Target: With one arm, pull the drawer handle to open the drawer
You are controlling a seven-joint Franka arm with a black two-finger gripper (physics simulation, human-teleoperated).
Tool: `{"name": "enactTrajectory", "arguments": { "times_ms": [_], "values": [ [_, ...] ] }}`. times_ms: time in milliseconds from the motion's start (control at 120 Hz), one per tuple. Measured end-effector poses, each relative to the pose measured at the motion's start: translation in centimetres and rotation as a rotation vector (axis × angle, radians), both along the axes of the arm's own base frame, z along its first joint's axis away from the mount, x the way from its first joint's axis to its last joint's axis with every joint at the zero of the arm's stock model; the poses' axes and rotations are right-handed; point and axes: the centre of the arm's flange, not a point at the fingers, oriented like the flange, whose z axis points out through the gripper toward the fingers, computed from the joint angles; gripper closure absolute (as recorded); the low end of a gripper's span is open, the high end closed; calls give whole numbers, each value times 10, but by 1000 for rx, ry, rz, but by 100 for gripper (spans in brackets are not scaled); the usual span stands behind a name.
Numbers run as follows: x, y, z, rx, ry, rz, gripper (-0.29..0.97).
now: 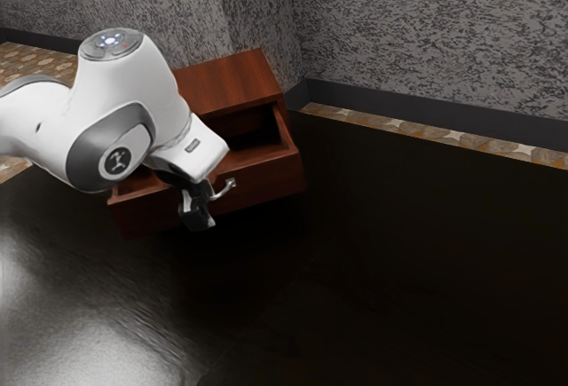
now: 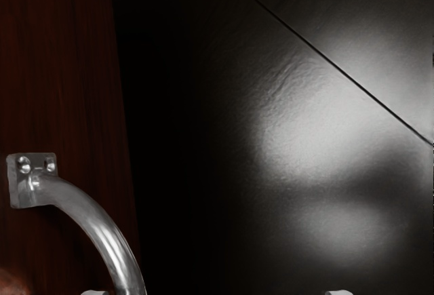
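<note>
Clearly, your arm's grey joint cap (image 1: 117,161) bears a round emblem, with no letters legible. The wooden drawer (image 1: 266,173) stands pulled out of its cabinet (image 1: 226,80), far back toward the exterior view's left, its front facing near. Its metal handle (image 1: 224,189) runs lengthwise along that front, bowing outward. Your gripper (image 1: 197,213) sits at the handle with its fingertips (image 2: 337,293) spread apart, not clamping it.
</note>
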Motion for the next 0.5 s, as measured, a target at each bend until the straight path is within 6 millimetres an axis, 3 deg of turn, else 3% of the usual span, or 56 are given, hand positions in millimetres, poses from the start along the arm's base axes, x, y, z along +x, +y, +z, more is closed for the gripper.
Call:
{"name": "enactTrajectory", "arguments": {
  "times_ms": [275, 500],
  "values": [
    [-14, -4, 40, 13, -72, -3, 10],
    [-19, -7, 70, -29, -68, -26, 4]
  ]
}}
